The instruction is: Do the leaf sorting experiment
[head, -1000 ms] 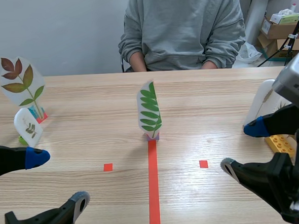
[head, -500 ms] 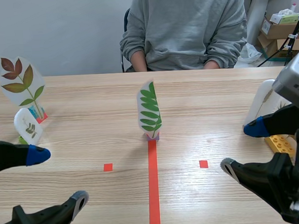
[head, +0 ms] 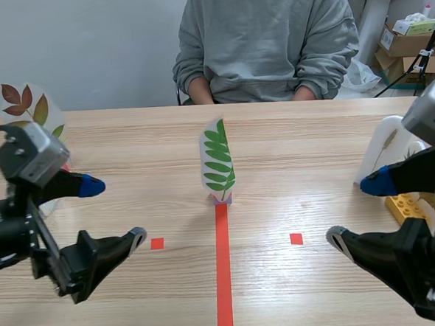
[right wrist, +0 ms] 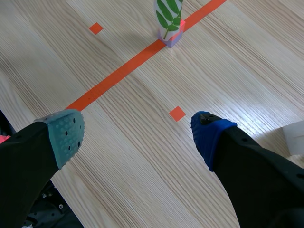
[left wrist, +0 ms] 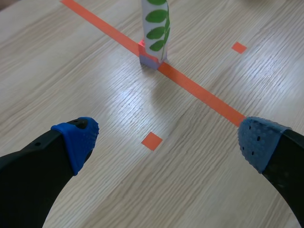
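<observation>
Card w/ brown leaves point(head: 23, 107) is standing upper left, prob. already sorted. Left gripper point(head: 115, 210) is hovering released at mid-left. Green card point(head: 217, 163) is waiting center-frame at the tape line's point(head: 222, 266) end for pickup. Right gripper point(head: 356, 211), lower right, is gaping too.

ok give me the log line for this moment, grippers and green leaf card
left gripper: open, empty | right gripper: open, empty | green leaf card: upright at far end of tape line, ungripped
</observation>
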You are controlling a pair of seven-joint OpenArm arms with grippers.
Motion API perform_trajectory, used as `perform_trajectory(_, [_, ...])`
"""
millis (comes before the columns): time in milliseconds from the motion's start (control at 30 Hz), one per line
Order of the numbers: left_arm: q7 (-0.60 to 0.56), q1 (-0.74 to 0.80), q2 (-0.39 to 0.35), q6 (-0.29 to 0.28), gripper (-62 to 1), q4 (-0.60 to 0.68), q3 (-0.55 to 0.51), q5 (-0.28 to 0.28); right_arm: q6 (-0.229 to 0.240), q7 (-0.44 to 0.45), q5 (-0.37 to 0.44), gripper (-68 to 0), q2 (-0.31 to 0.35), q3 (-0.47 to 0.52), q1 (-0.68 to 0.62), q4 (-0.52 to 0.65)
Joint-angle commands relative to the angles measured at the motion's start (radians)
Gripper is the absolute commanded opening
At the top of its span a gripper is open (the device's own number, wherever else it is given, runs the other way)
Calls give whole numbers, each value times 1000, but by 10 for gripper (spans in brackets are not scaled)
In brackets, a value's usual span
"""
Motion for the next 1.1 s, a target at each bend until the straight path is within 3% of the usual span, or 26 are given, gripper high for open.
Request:
perform_trajectory(0, [-33,-66,3,-3,14,-38,52,9,8,10,8,-213,8,16,12,3])
perform_trajectory(233, [-79,-345,82,5,14,-295,249,57,8,10,7,-213,8,23,12,3])
perform_trajectory(533, [-105,-542,230,51,14,-522,347,114,8,10,7,-213,8,23,12,3])
perform_trajectory(833, [-137,-574,327,85,14,-612,354,178,8,11,7,-213,8,23,12,3])
perform_trajectory(1067, [-138,-573,355,107,14,-619,354,179,8,10,8,-213,8,23,12,3])
